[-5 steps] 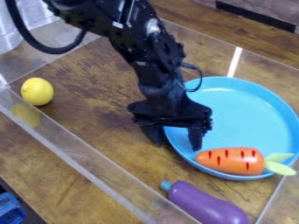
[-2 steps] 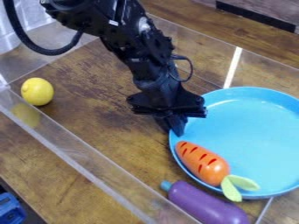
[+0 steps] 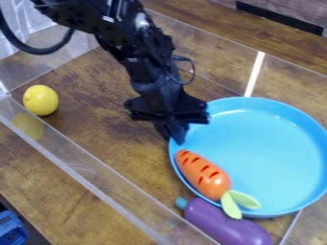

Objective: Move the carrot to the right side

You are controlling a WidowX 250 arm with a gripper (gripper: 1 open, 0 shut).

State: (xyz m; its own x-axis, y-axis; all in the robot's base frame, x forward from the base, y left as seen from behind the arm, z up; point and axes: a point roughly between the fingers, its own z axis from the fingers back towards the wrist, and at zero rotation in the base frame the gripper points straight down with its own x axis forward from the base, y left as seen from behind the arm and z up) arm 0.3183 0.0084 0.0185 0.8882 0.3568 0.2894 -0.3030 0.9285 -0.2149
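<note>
The carrot (image 3: 205,173) is orange with dark grooves and a light green top, and it lies tilted on the near left rim of the blue plate (image 3: 274,144), leaves pointing toward the front right. My gripper (image 3: 174,131) hangs from the black arm just above and behind the carrot, at the plate's left edge. Its fingers are closed on the plate's left rim; the carrot lies apart from them.
A yellow lemon (image 3: 41,99) sits at the far left of the wooden table. A purple eggplant (image 3: 228,225) lies in front of the plate by the near edge. Clear plastic walls (image 3: 90,172) enclose the work area.
The gripper has shut, risen and drifted left and back. The carrot has swung from lying crosswise at the plate's front to a tilted pose farther left on the rim.
</note>
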